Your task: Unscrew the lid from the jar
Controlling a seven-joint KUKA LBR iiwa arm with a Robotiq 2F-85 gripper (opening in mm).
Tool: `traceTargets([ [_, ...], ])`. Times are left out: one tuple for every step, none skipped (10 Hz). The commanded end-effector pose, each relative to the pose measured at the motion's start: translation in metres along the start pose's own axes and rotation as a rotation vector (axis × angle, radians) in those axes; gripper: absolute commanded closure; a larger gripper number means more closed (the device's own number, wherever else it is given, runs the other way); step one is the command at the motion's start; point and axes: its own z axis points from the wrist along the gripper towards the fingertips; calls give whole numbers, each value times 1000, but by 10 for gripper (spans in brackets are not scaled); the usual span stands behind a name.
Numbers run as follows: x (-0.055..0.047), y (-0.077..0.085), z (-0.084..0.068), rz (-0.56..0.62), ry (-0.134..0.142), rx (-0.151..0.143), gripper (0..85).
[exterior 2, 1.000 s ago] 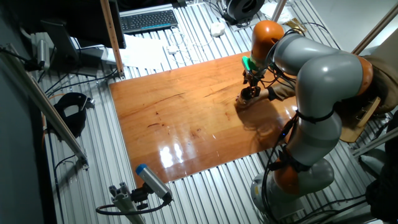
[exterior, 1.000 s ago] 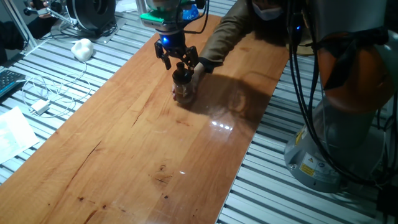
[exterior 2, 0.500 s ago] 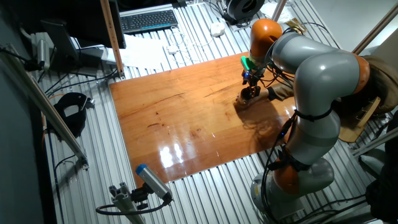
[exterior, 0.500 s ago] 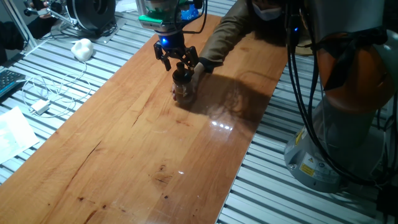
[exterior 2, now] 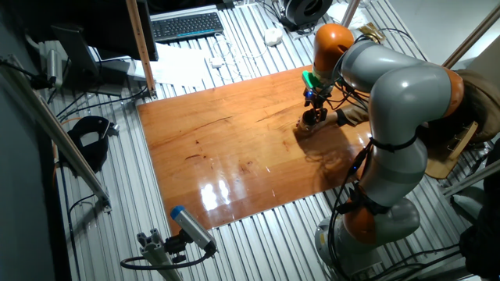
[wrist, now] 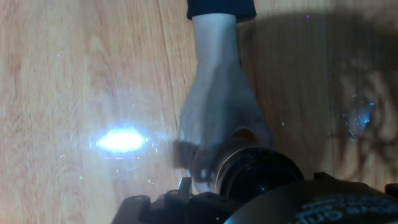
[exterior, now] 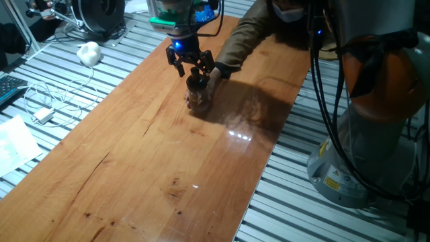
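The small clear jar [exterior: 197, 98] stands on the wooden table [exterior: 154, 154], and a person's hand [exterior: 216, 75] holds it from the far side. The black lid [exterior: 195, 81] sits on top of the jar. My gripper [exterior: 193, 66] hangs just above the lid with its fingers spread apart on either side of the knob and holds nothing. In the other fixed view the gripper [exterior 2: 314, 104] is over the jar [exterior 2: 312, 121]. In the hand view the lid [wrist: 258, 174] fills the lower right, with the hand [wrist: 217, 112] behind it. My fingertips show at the bottom edge there.
The person's arm [exterior: 252, 33] reaches across the far end of the table. The robot's base [exterior: 376, 134] and its cables stand at the right edge. A white lump [exterior: 89, 52], a cable and adapter [exterior: 44, 114] lie on the slatted bench to the left.
My gripper has stayed still above the lid. The jar, lid and the person's hand have stayed in place.
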Motion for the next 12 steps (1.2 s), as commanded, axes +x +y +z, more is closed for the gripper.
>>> traceTargets([
  [0, 0, -1, -6, -3, -1, 0],
  [0, 0, -1, -9, -8, -3, 0],
  [1, -1, -2, -13, -8, -1, 0],
  [1, -1, -3, -13, -12, 0, 0],
  [1, -1, -3, -13, -12, -1, 0],
  [1, -1, -3, -12, -15, -4, 0],
  [1, -1, -3, -5, -9, -4, 0],
  [1, -1, -3, -6, -3, -12, 0],
  [1, -1, -3, -28, -1, -22, 170],
  [1, -1, -3, -35, -3, -30, 170],
  [1, -1, -3, -38, -11, -30, 170],
  [1, -1, -3, -27, -33, -23, 170],
])
